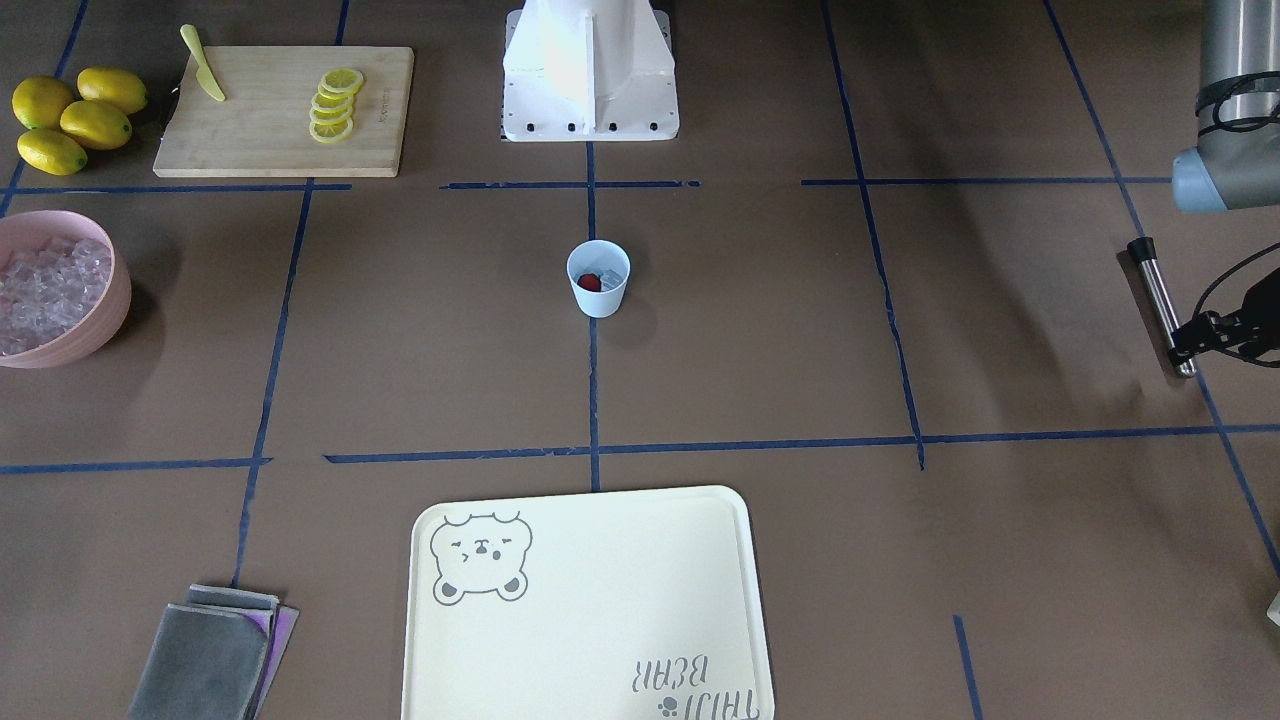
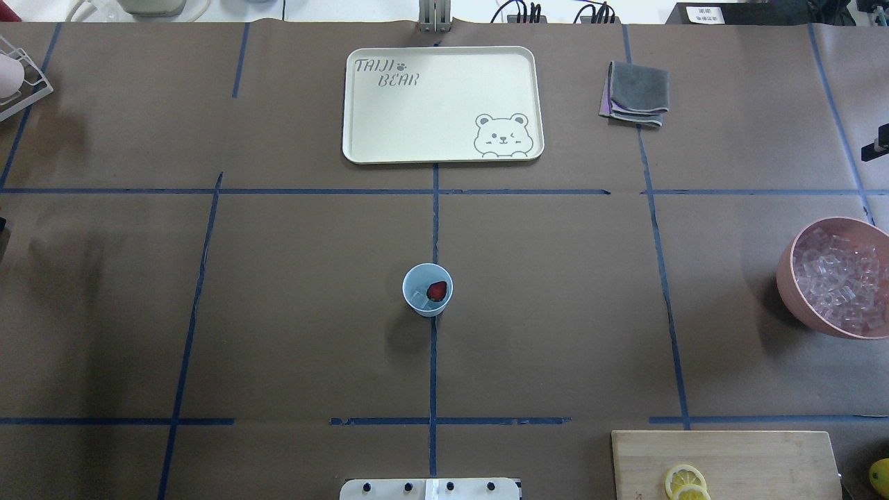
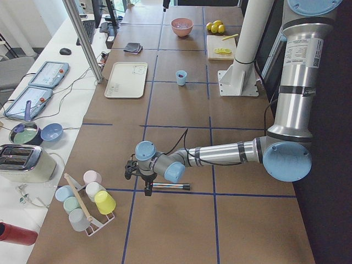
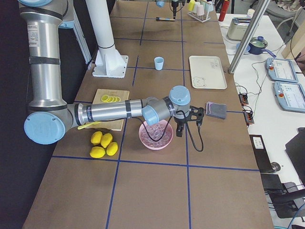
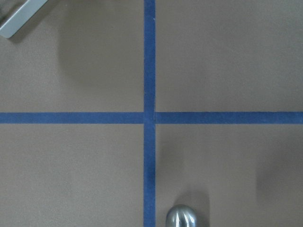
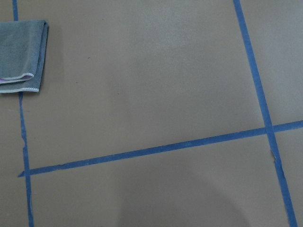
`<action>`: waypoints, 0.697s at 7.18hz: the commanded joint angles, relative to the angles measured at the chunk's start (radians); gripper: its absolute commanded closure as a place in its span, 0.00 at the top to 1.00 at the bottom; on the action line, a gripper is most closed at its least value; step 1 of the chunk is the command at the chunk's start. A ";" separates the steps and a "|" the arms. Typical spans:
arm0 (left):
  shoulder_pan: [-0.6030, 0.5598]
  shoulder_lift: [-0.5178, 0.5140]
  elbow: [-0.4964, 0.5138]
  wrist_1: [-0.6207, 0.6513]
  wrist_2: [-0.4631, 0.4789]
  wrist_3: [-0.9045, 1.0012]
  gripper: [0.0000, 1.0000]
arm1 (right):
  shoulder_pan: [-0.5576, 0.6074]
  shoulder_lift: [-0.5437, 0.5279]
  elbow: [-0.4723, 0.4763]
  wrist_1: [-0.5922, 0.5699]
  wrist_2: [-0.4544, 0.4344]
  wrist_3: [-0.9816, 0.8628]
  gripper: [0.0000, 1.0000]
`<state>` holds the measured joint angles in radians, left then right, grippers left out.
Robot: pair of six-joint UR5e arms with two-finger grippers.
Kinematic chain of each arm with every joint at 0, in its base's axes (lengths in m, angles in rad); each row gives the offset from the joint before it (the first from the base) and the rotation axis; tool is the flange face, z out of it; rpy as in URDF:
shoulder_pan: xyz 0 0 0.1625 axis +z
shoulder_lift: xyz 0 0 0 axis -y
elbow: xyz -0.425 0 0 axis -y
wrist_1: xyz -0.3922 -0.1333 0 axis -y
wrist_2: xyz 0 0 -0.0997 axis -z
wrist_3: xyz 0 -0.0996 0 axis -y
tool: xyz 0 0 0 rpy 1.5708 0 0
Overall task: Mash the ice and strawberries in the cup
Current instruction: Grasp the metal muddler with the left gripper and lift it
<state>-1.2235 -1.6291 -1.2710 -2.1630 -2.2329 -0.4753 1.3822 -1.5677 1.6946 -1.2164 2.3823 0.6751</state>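
The cup (image 1: 598, 300) stands mid-table, strawberry (image 1: 589, 283) and ice (image 1: 612, 271) inside, unmashed. My left gripper (image 1: 1190, 340) is at the metal masher (image 1: 1160, 295) and my right gripper (image 4: 187, 123) is near the bowl (image 4: 167, 143); both are open. Next, I judge, comes a square grasp on the masher.

Cup (image 2: 427, 290) at table centre, on a tape line; strawberry (image 2: 437, 290) and ice (image 2: 419, 297) inside it. Tray (image 2: 389, 139) beyond the cup, opposite the robot base (image 1: 590, 100); folded cloth (image 2: 635, 94) to the tray's right, robot's side. Bowl (image 2: 792, 278) at robot's far right. Cutting board (image 1: 250, 140) near the base, right side: lemon slices (image 1: 334, 104) and knife (image 1: 203, 64) on it, lemons (image 1: 75, 118) beside it. Rod (image 1: 1160, 295) lies far left.
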 commanded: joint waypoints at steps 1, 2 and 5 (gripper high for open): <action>0.025 0.000 0.043 -0.049 -0.013 0.000 1.00 | -0.002 0.000 -0.001 0.000 0.000 0.000 1.00; 0.031 0.000 0.047 -0.066 -0.013 -0.002 1.00 | -0.002 -0.002 0.000 0.000 0.000 0.000 1.00; 0.033 0.000 0.050 -0.070 -0.013 0.000 0.19 | -0.002 -0.002 0.000 0.000 0.002 0.001 1.00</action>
<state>-1.1912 -1.6295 -1.2218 -2.2314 -2.2457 -0.4773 1.3806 -1.5692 1.6949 -1.2165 2.3846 0.6753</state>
